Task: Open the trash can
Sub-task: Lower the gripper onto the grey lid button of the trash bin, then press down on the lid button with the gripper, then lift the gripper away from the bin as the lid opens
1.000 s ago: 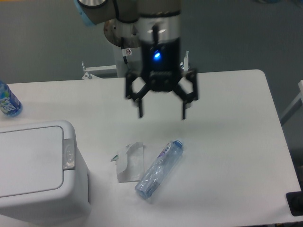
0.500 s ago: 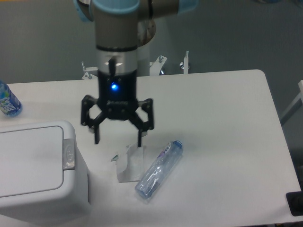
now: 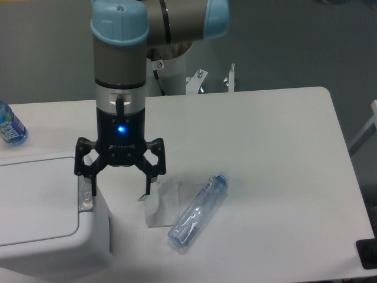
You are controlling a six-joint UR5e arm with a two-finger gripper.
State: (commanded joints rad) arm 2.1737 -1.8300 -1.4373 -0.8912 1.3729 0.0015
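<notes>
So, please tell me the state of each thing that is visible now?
trash can: lid closed, flat.
gripper: jaws open, holding nothing, one finger over the grey button strip.
clear bottle: lying on its side, cap on.
blue-label bottle: standing at the left edge.
paper scrap: crumpled, lying beside the clear bottle.

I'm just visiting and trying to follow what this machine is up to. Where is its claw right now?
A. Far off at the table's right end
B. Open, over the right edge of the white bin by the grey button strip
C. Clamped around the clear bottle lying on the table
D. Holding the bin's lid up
B: the claw is spread open with one finger at the trash can edge beside its grey button strip, and the lid is flat.
</notes>
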